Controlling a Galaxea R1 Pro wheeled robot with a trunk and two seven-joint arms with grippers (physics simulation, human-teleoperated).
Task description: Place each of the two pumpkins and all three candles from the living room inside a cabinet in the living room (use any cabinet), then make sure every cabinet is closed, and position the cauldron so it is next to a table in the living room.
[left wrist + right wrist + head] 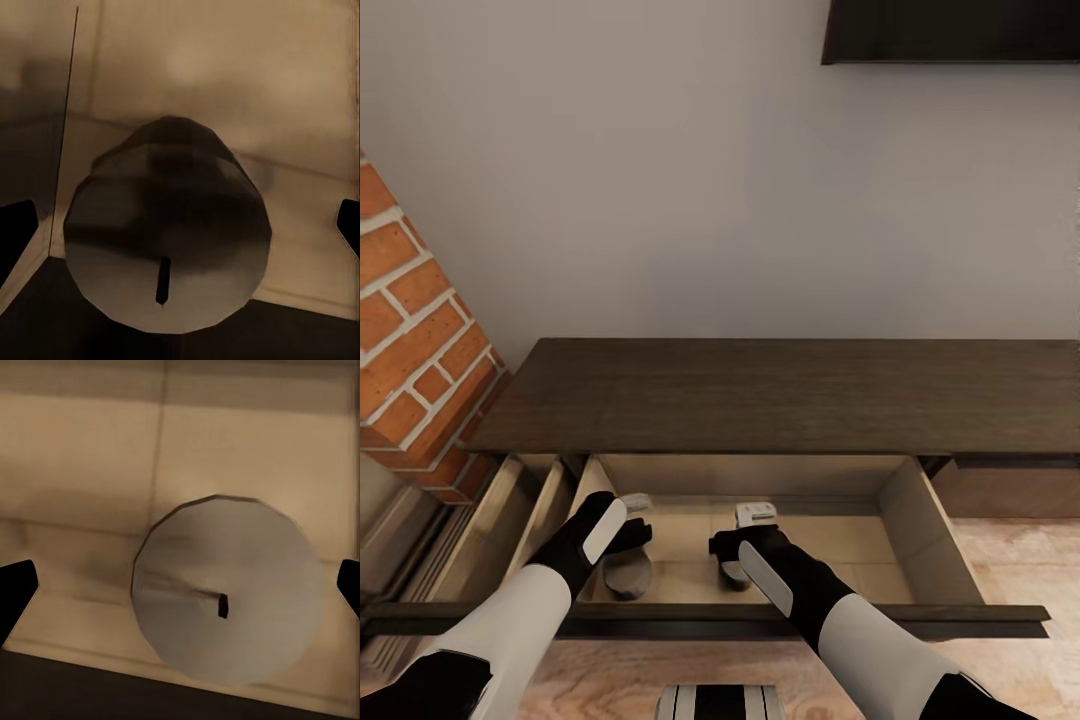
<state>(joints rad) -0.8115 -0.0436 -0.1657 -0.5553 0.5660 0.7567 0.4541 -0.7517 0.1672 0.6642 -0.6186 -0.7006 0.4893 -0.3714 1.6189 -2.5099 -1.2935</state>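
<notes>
left gripper [632, 528] spread wide over candle [166, 232] | right gripper [745, 545] likewise spread, holding nothing | candles seeming light, rigid, smooth; gripping across the round sides is looking best

Red brick column [415, 330], grey wall [690, 180], wood floor [1010, 560].
</notes>
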